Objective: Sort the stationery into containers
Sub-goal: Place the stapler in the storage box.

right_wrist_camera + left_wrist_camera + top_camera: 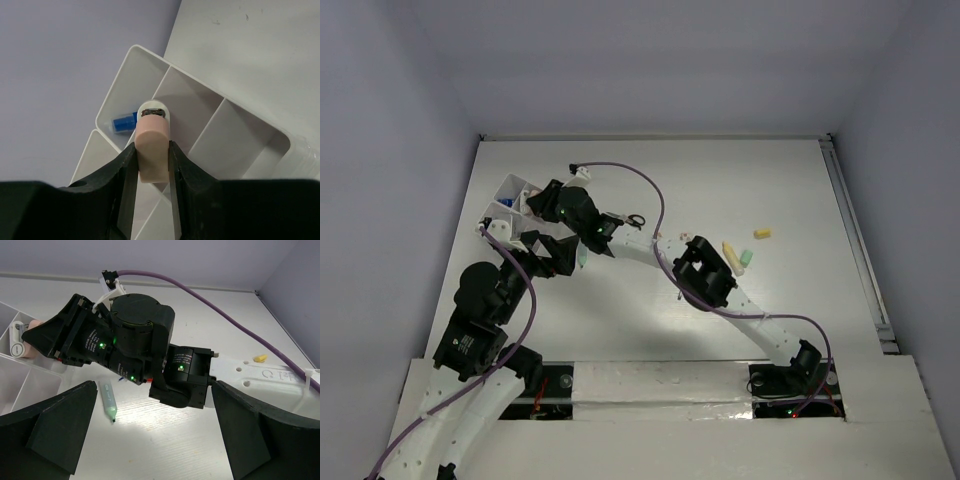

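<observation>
The white bench [770,180] carries everything. My two arms cross over its left half. The right arm [750,320] reaches diagonally from its base to the far left corner, and the left arm [480,330] rises beside it.

In that corner sits the white organiser box [250,135], its thin walls dividing it into open compartments.

My right hand [152,150] hangs over the box, clenched on the pink-and-white stapler [154,135], with one finger pressed to each long side and the rounded end sticking out past the fingertips. The stapler is above the dividers near the box's far end. I cannot tell which compartment lies directly under it. A blue-and-white item [124,123] lies in the corner compartment just beyond the stapler; what it is I cannot make out.

My left hand [155,440] hovers just beside the box with its fingers [60,425] spread wide and nothing between them.

The pale green marker [108,401] lies flat on the bench below that hand, nearer its left finger and close to the box's edge.

A loop of the black-handled scissors [636,220] shows beside my right forearm.

Well apart, on the bench's right half, lie the tan eraser [731,252] with the green eraser [745,259] just beside it, and the yellow eraser [763,233] a little farther back.
</observation>
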`<action>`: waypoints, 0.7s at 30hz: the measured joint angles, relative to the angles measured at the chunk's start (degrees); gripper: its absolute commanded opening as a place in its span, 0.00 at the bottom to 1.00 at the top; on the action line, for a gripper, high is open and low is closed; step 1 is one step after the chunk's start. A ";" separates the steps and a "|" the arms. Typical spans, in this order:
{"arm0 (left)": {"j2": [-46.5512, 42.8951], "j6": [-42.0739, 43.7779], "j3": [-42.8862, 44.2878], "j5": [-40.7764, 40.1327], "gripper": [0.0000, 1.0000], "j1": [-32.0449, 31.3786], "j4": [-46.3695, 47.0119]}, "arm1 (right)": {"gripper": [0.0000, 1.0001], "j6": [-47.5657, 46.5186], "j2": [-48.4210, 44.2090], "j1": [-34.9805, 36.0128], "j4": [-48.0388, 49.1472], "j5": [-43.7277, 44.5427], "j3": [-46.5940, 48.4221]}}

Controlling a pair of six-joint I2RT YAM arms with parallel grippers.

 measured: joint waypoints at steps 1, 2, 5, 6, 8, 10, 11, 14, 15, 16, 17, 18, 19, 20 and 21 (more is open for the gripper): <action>0.00 0.00 0.00 0.00 0.99 0.00 -0.04 | 0.39 0.04 0.00 -0.02 0.02 0.00 -0.02; 0.00 0.00 0.00 0.00 0.99 0.00 -0.07 | 0.42 0.02 0.00 -0.02 0.02 0.00 -0.02; 0.00 0.00 0.00 0.00 0.99 0.00 -0.07 | 0.53 -0.17 0.00 0.04 0.07 0.00 -0.20; 0.00 0.00 0.00 0.00 0.99 0.00 -0.07 | 0.58 -0.37 -0.02 0.04 0.24 0.00 -0.48; 0.00 0.00 0.00 0.00 0.99 0.00 -0.07 | 0.61 -0.70 -0.09 0.04 1.53 0.00 -1.07; 0.00 0.00 0.00 -0.02 0.99 0.00 -0.07 | 0.63 -1.22 -0.28 0.04 2.32 0.00 -1.66; 0.00 0.00 0.00 -0.02 0.99 0.00 -0.07 | 0.64 -1.55 -0.50 0.04 2.73 -0.02 -2.14; 0.00 0.00 0.00 -0.07 0.99 0.00 -0.07 | 0.64 -2.80 -1.55 0.07 3.43 -0.37 -4.00; -0.02 0.00 0.00 -0.09 0.99 0.00 -0.07 | 0.64 -3.41 -2.14 0.07 3.80 -0.68 -5.11; -0.02 0.00 0.00 -0.17 0.99 0.00 -0.07 | 0.64 -3.96 -2.78 0.07 4.31 -1.11 -6.27; -0.02 0.00 0.00 -0.28 0.99 0.00 -0.07 | 0.64 -4.83 -3.32 0.07 4.81 -1.75 -7.21; -0.02 0.00 0.00 -0.44 0.99 0.00 -0.07 | 0.64 -5.68 -3.76 0.07 4.98 -2.45 -7.69; -0.02 0.00 0.00 -0.57 0.99 0.00 -0.09 | 0.64 -6.38 -3.89 0.07 5.18 -3.15 -7.80; -0.02 0.00 0.00 -0.70 0.99 0.00 -0.09 | 0.64 -7.52 -4.68 0.07 5.33 -3.87 -8.44; -0.02 0.00 0.00 -0.92 0.99 0.00 -0.09 | 0.64 -8.50 -5.40 0.07 5.42 -4.59 -8.96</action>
